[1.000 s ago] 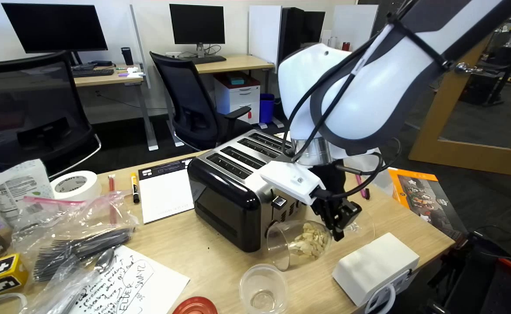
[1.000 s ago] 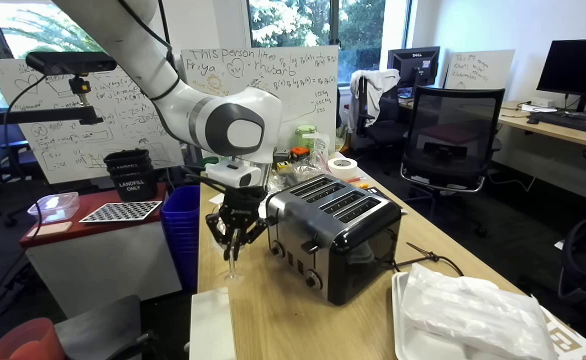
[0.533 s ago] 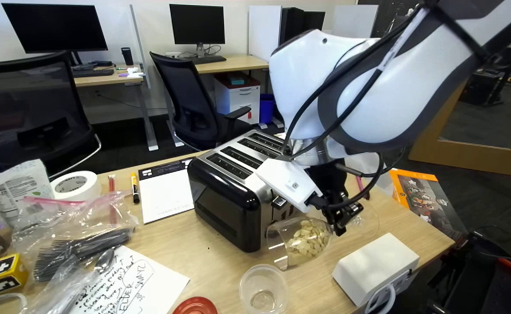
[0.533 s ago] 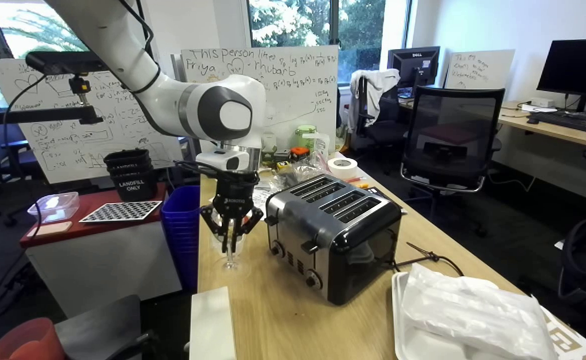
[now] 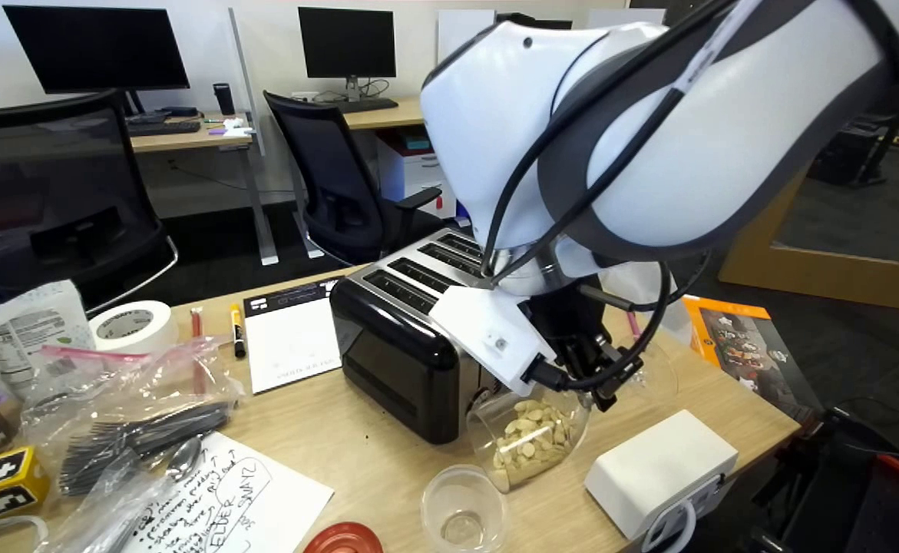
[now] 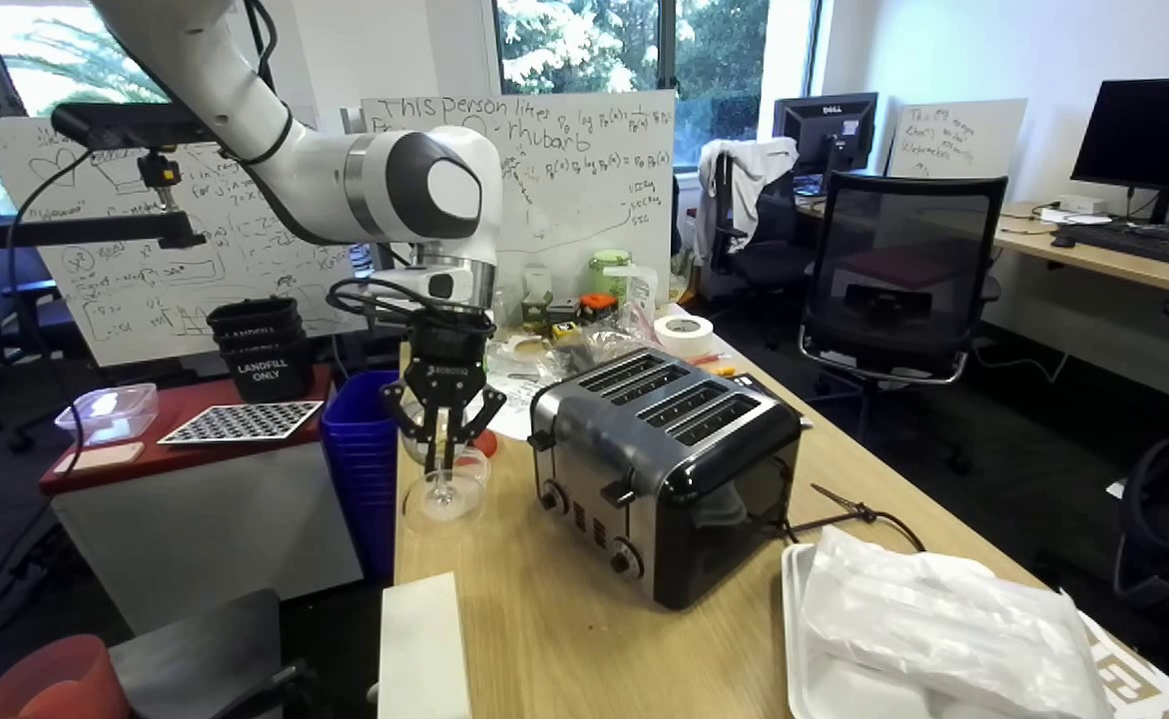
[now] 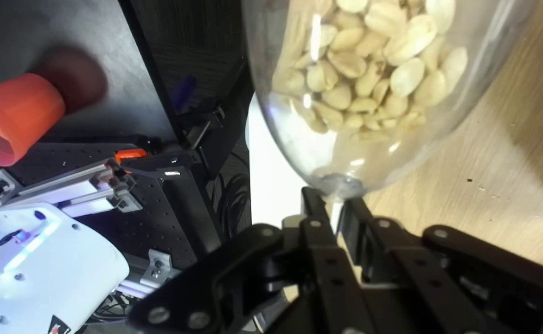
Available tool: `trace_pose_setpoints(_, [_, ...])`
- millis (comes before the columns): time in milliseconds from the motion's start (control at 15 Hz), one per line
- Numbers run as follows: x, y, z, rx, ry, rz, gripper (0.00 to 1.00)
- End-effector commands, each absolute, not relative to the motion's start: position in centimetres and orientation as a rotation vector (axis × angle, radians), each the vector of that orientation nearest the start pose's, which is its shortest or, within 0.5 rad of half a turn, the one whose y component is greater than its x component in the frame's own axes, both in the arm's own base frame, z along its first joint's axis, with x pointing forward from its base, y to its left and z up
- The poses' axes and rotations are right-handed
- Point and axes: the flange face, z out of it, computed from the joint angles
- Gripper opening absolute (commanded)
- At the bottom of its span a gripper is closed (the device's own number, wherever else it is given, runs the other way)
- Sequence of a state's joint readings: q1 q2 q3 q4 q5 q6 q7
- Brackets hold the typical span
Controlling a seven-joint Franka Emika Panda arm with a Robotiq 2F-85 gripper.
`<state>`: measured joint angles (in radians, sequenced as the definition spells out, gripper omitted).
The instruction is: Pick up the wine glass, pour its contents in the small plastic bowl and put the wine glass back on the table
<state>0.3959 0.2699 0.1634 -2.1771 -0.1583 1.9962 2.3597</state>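
My gripper (image 7: 332,204) is shut on the stem of the wine glass (image 7: 345,157), just below its rounded bowl in the wrist view. In an exterior view the wine glass (image 5: 486,422) lies tilted well over, its mouth facing the lower left. Its contents (image 5: 535,436), pale yellow kernels, are inside and spread toward the rim. The small plastic bowl (image 5: 463,513) stands on the table (image 5: 388,484) just beside the glass's mouth, with no kernels visible in it. From the opposite side, the gripper (image 6: 439,469) shows with the glass's round foot (image 6: 446,499) turned toward the camera.
A black and silver toaster (image 5: 411,353) stands close beside the glass. A white box (image 5: 660,472) sits at the table edge. A red disc (image 5: 344,540) lies near the bowl. Paper (image 5: 238,491), a plastic bag and black plastic forks lie further left.
The wine glass has tipped further over, and its kernels have slid toward the rim. In an exterior view the gripper has drifted left and slightly up, and the foot has swung toward the camera.
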Motion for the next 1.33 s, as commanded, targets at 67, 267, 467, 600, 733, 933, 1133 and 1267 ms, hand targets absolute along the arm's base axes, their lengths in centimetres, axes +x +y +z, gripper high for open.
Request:
trace_pose_setpoints(67, [44.5,26.6,24.2,-2.396,2.755,-0.141,0.04])
trace_pose_setpoints(267, [45.1,26.8,23.8,-2.405,2.776,-0.158,0.04])
trace_pose_setpoints(467, [45.6,27.5,23.2,-2.425,2.788,-0.168,0.04])
trace_pose_setpoints(600, [45.9,28.0,23.0,-2.434,2.793,-0.169,0.04])
trace_pose_setpoints(733, [46.2,28.4,22.8,-2.436,2.804,-0.178,0.04])
trace_pose_setpoints(933, [46.6,28.5,22.6,-2.432,2.830,-0.187,0.04])
trace_pose_setpoints(1133, [46.9,28.3,22.2,-2.433,2.853,-0.185,0.04])
trace_pose_setpoints(1267, [47.0,28.1,21.8,-2.435,2.868,-0.181,0.04])
